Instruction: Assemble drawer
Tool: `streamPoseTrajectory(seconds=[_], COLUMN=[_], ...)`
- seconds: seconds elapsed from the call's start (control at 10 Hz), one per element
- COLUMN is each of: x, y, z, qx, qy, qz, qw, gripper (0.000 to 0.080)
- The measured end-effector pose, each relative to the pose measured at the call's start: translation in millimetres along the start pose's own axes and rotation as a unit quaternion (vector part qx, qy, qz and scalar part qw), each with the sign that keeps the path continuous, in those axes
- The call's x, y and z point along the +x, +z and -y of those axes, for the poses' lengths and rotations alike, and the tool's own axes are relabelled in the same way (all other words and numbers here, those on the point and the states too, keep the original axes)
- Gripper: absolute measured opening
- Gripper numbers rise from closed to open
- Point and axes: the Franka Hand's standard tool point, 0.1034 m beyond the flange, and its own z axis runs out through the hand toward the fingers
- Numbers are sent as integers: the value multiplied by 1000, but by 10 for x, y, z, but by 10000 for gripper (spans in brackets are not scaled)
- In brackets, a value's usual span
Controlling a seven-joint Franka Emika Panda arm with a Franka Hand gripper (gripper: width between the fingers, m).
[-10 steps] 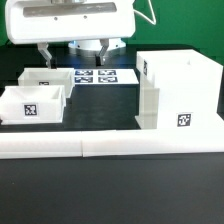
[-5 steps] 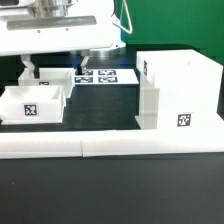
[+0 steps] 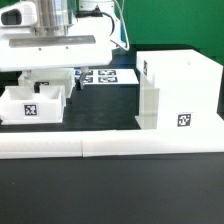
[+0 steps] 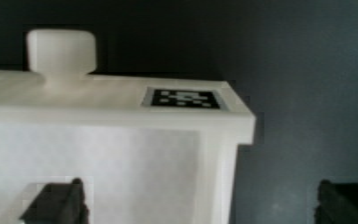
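Note:
The tall white drawer housing (image 3: 180, 90) stands at the exterior view's right, with tags on its sides. A small open-topped tray (image 3: 30, 105) with a tag sits at the exterior view's left. A second tray behind it is partly hidden by my hand. My gripper (image 3: 47, 80) hangs open just above the trays. In the wrist view a white tray (image 4: 105, 150) with a tag (image 4: 186, 99) and a round knob (image 4: 62, 55) fills the lower left of the frame. My gripper (image 4: 202, 205) is open and holds nothing. The tray's corner lies between the fingertips (image 4: 55, 203).
The marker board (image 3: 108, 76) lies flat behind, between the trays and the housing. A long low white border wall (image 3: 110, 148) runs along the front. The table surface is black.
My gripper has moved toward the exterior view's left and come down over the two trays. It now partly hides the rear tray. The trays and the housing have not moved.

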Motion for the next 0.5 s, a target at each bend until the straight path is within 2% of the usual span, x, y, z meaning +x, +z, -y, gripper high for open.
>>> streamPoseTrajectory(seconds=[0.3,0.5], x=[-3,-30], y=[3,77], z=[-2,-16], qx=[0,-2], qy=[0,0], qz=[0,2], qw=[1000,1000], gripper=[649,649])
